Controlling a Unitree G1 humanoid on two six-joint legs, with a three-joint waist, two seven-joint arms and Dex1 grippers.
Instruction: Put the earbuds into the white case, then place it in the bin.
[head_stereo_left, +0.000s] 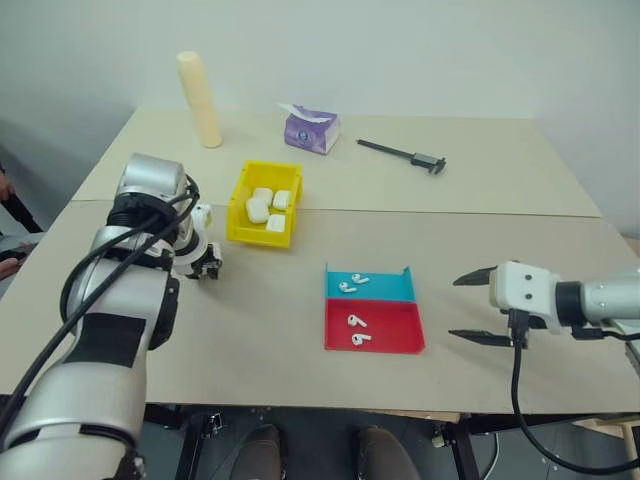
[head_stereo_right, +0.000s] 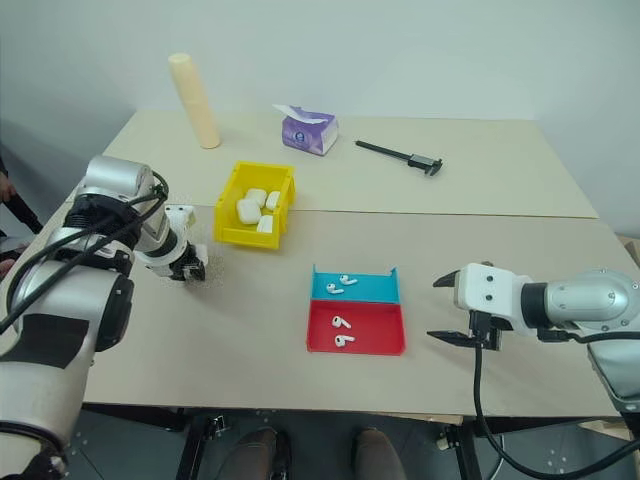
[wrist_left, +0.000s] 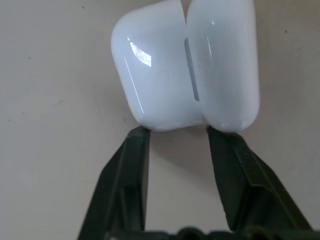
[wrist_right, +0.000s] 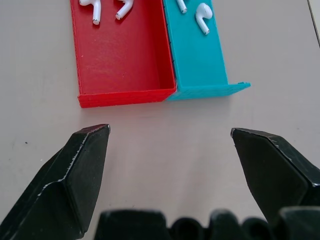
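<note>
At the far left, the left gripper (head_stereo_right: 188, 268) points down at the table (head_stereo_left: 250, 330) beside the bin (head_stereo_right: 229, 199). In the left wrist view its jaws stand narrow, tips right at the near edge of the white case (wrist_left: 185, 65), which lies on the table with its lid cracked open. Whether they pinch it or just touch I cannot tell; probably it is closing to steady the case for loading.

The bin holds several other white cases (head_stereo_left: 267, 207), so this one sits apart from them as the one to fill. Beyond stand a cream cylinder (head_stereo_left: 199, 99), a tissue pack (head_stereo_left: 311, 129) and a caliper (head_stereo_left: 405, 154), all well clear.

Mid-table, the teal tray (head_stereo_left: 370, 285) and red tray (head_stereo_left: 373, 327) touch side by side, each with two earbuds (head_stereo_left: 355, 330), still to be picked.

At the right, the right gripper (head_stereo_left: 474, 308) hovers near the trays, jaws wide, aimed toward them, likely ready to fetch an earbud.
</note>
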